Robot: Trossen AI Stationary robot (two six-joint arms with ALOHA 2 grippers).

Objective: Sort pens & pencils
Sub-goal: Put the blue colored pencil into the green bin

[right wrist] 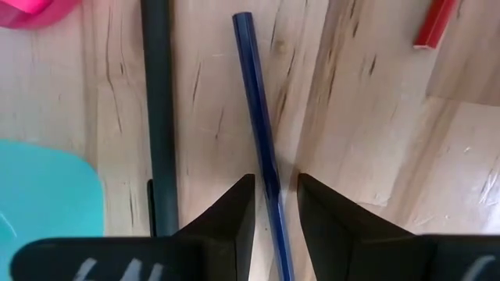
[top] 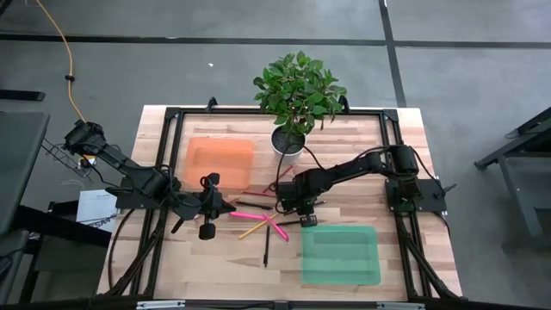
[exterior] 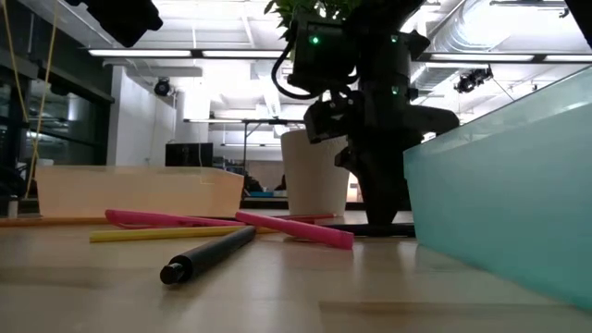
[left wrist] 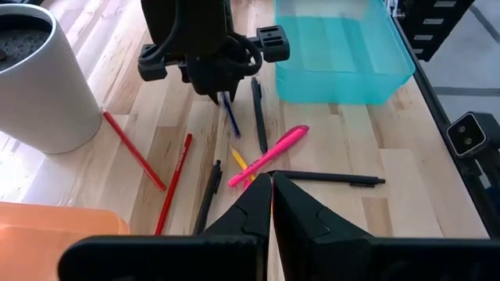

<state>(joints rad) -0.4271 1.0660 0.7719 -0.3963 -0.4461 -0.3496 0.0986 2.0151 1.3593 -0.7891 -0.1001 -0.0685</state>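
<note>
Pens and pencils lie loose on the wooden table between two trays: pink pens (left wrist: 269, 156), black pens (left wrist: 328, 178), red pencils (left wrist: 133, 152) and a yellow pencil (left wrist: 241, 160). My right gripper (right wrist: 276, 191) points straight down, open. Its fingers stand on either side of a thin blue stick (right wrist: 258, 101) lying flat, with a small gap on each side. A dark pen (right wrist: 160, 117) lies just beside it. My left gripper (left wrist: 271, 183) is shut and empty. It hovers above the table left of the pile (top: 211, 207).
An orange tray (top: 219, 159) sits at the far left of the pile and a teal tray (top: 340, 254) at the near right. A white pot (top: 288, 142) with a green plant stands just beyond my right gripper. Black frame rails (top: 172, 116) border the table.
</note>
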